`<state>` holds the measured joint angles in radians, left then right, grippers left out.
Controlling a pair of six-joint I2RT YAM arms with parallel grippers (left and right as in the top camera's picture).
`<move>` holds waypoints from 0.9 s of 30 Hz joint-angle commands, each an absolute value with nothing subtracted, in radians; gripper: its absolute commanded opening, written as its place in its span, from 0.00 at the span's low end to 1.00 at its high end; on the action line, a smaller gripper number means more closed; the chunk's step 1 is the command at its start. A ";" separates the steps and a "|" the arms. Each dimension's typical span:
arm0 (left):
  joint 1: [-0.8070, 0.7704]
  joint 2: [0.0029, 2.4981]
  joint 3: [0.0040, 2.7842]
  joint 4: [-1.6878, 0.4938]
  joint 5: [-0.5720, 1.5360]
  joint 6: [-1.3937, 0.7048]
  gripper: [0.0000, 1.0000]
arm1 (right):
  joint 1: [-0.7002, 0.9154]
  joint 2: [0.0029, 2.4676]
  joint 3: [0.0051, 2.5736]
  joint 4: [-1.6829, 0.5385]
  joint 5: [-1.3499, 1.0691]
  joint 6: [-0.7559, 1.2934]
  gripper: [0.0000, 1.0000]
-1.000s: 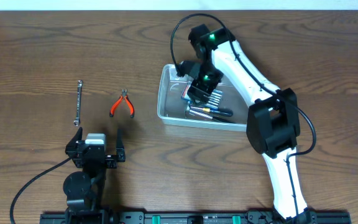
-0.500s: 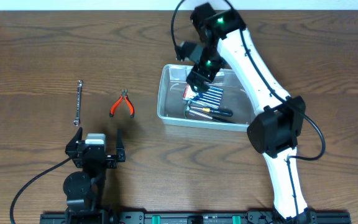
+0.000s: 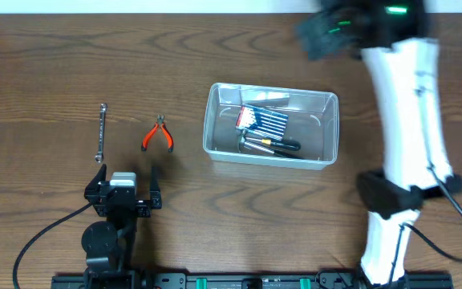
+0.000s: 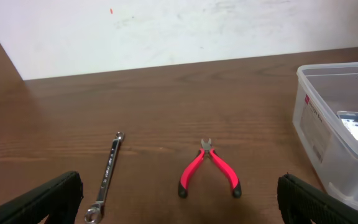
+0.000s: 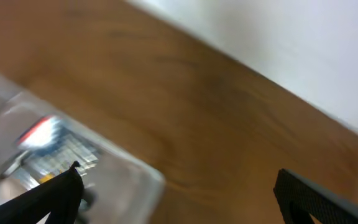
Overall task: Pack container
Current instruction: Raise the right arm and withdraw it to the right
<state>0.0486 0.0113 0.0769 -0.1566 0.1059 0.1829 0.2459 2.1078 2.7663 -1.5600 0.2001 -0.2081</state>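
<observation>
The clear plastic container (image 3: 327, 128) stands right of centre and holds a blue-and-red bit set (image 3: 263, 120) and a dark screwdriver (image 3: 275, 145). It also shows in the left wrist view (image 4: 319, 112) and, blurred, in the right wrist view (image 5: 135, 186). Red-handled pliers (image 3: 158, 135) and a steel wrench (image 3: 101, 132) lie on the table to its left; both show in the left wrist view, pliers (image 4: 208, 171), wrench (image 4: 107, 174). My left gripper (image 3: 123, 193) is open and empty near the front edge. My right gripper (image 3: 327, 28) is open, empty and blurred at the far edge.
The brown wooden table (image 3: 46, 64) ends at a white wall along its far edge (image 4: 166, 28). My right arm (image 3: 407, 120) stretches down the right side beside the container.
My right gripper has risen out of the container and swung away to the far right edge of the table, leaving the tools inside. The left arm has not moved.
</observation>
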 commanded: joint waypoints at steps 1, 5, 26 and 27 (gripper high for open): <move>0.046 0.010 0.050 -0.166 0.119 0.175 0.98 | 0.112 2.065 2.778 -1.601 0.367 0.035 0.99; 0.046 0.010 0.049 -0.166 0.119 0.175 0.98 | -0.069 2.066 2.769 -1.653 0.225 0.127 0.99; 0.046 0.010 0.050 -0.165 0.120 0.175 0.98 | -0.265 2.067 2.207 -1.322 0.086 0.126 0.99; 0.046 0.010 0.050 -0.165 0.120 0.175 0.98 | -0.269 2.067 2.184 -1.301 0.086 0.126 0.99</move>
